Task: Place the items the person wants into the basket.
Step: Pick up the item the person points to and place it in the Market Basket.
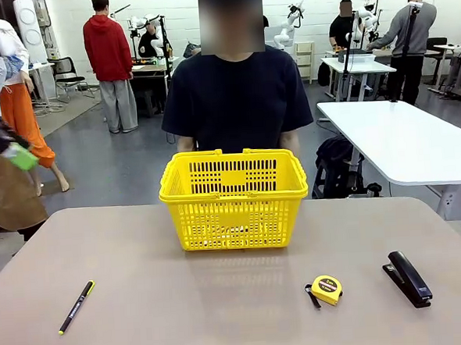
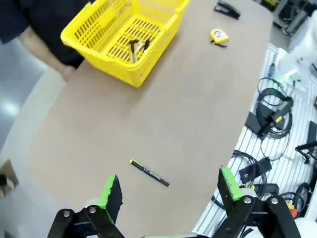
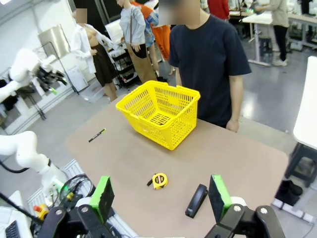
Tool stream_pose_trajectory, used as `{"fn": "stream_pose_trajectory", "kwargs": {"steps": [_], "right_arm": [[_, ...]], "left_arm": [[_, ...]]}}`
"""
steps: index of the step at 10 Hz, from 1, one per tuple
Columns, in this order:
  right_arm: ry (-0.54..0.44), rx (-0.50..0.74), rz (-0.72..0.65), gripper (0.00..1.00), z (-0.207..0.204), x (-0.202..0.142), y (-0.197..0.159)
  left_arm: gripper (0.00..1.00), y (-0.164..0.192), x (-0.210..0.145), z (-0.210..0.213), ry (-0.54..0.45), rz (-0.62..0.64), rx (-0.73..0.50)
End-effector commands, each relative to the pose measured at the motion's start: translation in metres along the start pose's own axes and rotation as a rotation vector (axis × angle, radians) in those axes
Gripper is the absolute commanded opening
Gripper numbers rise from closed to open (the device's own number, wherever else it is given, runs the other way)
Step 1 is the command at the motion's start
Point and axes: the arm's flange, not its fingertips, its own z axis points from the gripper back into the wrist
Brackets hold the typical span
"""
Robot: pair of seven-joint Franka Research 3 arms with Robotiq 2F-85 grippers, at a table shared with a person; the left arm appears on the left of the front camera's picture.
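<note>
The basket [image 1: 235,219] is bright yellow all over, its walls a lattice of narrow slots. The person's T-shirt [image 1: 238,102] is a plain dark navy with no print. The table [image 1: 224,321] is a flat pinkish tan.

The right gripper [image 3: 160,196] is black with green pads. Just ahead of it lies the tape measure [image 3: 159,180], yellow with black trim. Closer in by its fingers is the stapler [image 3: 196,200], black throughout.

The left gripper [image 2: 169,187] has the same black and green. Just ahead of it, the pen [image 2: 149,173] is black with a yellow tip.
</note>
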Motion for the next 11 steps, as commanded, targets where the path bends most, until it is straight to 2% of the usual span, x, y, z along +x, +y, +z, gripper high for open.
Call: {"fn": "stream_pose_trajectory", "kwargs": {"steps": [1,3,5,7,10,11], "right_arm": [[-0.016,0.025,0.011,1.00,-0.002,0.001,0.001],[-0.016,0.025,0.011,1.00,-0.002,0.001,0.001],[-0.016,0.025,0.011,1.00,-0.002,0.001,0.001],[-0.016,0.025,0.011,1.00,-0.002,0.001,0.001],[-0.016,0.025,0.011,1.00,-0.002,0.001,0.001],[-0.016,0.025,0.011,1.00,-0.002,0.001,0.001]], "left_arm": [[1.00,0.017,-0.037,0.016,-0.110,-0.025,-0.009],[1.00,0.018,-0.084,0.029,-0.240,-0.013,0.068],[1.00,0.031,-0.112,0.053,-0.280,0.035,0.082],[1.00,0.021,-0.135,0.057,-0.301,0.047,0.092],[1.00,0.024,-0.135,0.059,-0.273,0.059,-0.014],[1.00,0.027,-0.134,0.066,-0.274,0.075,0.076]]}}
